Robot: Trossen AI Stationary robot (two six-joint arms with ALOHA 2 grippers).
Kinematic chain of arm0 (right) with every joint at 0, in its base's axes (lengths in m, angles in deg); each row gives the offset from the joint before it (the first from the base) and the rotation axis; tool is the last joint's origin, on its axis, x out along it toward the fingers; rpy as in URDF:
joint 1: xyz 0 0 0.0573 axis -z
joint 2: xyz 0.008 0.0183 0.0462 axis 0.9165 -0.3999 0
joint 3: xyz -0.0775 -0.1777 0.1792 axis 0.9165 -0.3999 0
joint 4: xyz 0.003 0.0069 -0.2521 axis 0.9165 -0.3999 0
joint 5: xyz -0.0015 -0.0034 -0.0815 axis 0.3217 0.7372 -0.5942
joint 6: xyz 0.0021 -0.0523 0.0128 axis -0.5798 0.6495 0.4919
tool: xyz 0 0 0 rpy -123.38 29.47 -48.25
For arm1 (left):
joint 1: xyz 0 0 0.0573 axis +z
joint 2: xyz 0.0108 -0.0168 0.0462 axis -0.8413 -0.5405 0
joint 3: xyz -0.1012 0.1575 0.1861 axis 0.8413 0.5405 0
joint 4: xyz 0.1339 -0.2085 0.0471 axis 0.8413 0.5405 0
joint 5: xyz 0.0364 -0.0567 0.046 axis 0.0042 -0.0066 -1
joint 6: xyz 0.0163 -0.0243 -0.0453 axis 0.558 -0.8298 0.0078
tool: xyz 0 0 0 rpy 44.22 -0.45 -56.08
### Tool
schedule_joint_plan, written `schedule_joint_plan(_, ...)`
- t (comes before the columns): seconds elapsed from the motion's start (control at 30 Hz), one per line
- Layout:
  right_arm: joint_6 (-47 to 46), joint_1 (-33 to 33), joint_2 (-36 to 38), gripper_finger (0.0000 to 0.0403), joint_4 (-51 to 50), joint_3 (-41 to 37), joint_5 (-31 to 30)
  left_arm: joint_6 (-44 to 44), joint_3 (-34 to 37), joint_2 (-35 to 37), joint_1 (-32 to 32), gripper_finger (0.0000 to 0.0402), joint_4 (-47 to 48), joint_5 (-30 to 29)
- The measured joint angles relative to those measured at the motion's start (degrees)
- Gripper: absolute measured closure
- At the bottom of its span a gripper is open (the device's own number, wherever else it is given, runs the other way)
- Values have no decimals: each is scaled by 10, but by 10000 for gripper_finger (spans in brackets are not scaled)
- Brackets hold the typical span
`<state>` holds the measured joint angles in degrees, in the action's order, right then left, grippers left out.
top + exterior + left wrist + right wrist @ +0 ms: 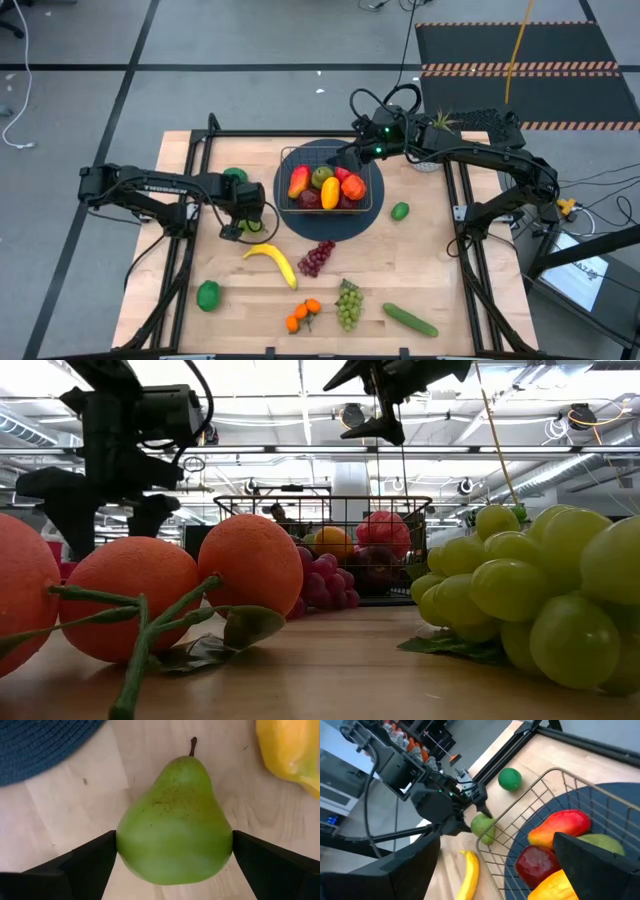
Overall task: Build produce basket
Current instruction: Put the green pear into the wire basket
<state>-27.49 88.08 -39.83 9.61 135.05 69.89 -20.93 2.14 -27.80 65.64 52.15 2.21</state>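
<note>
- L gripper (175, 857) fingers wide, straddling pear (175, 825) on worktop (65, 815), set for pickup.
- R gripper (352, 152) fingers wide, empty, above basket (372, 200), prob. post-drop.

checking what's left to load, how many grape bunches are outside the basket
2: purple grapes just right of the banana, by the round mat; green grapes between the oranges and the cucumber. The piled basket could hide more.
</note>
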Motion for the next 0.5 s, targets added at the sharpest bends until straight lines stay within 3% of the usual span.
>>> schedule_joint_plan(0.3,-27,-1,0,23,0,0,7,-14,9,0,0,82,-19,-6)
schedule_joint_plan(0.5,-31,-1,0,23,0,0,7,-62,-7,-2,0,81,-17,-8)
